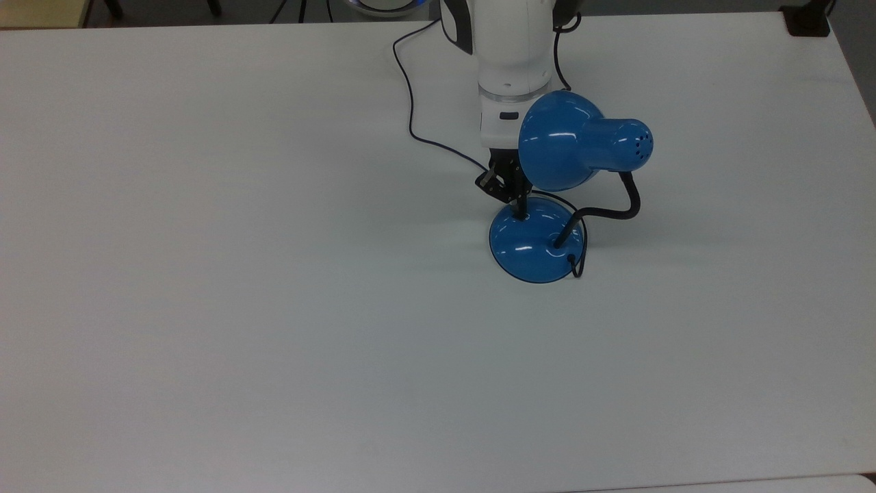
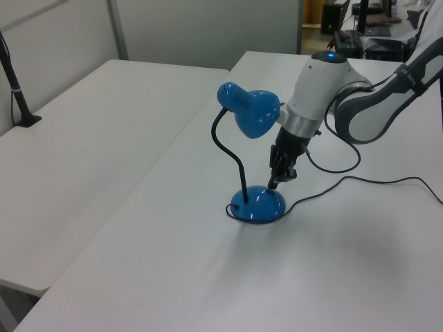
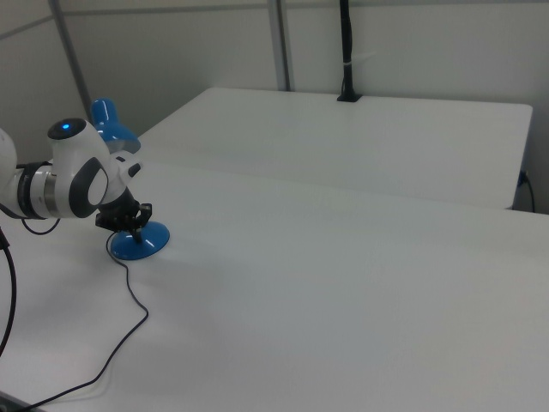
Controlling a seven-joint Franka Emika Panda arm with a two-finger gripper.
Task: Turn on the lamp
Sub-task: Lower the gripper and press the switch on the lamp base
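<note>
The lamp stands on the white table point(image 1: 205, 308). Its glossy blue shade point(image 1: 558, 140) hangs on a black gooseneck point(image 1: 619, 205) above its round blue base point(image 1: 534, 250). My gripper point(image 1: 521, 212) points down beside the shade, shut, with its tip resting on the base's top where the small black switch sits; the tip hides the switch. In the left view the gripper point(image 2: 273, 184) meets the base point(image 2: 257, 206) just right of the shade point(image 2: 250, 112). In the right view the gripper point(image 3: 137, 230) touches the base point(image 3: 141, 245). No glow shows under the shade.
The lamp's thin dark cord point(image 1: 410, 103) runs from the base past my arm towards the table's far edge, and trails across the table in the left view point(image 2: 367, 181). A second white table point(image 2: 90, 124) adjoins, with a black clamped pole point(image 2: 14, 83).
</note>
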